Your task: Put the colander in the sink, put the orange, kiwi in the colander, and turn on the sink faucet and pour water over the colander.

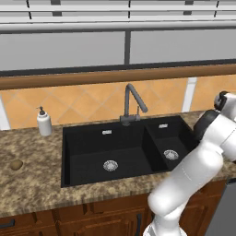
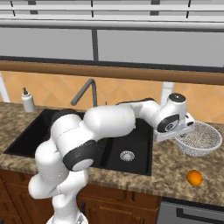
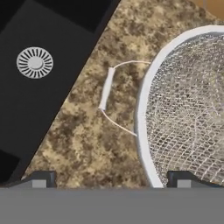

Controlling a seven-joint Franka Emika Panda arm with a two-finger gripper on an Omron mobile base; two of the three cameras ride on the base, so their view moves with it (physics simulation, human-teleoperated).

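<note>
Two dark fingertips stood spread wide in my hand view, gripper holding nothing, above the colander rim and side handle. Colander sat on the counter right of the sink; orange nearer me. Kiwi lay far left. Faucet stood behind the basins.
</note>
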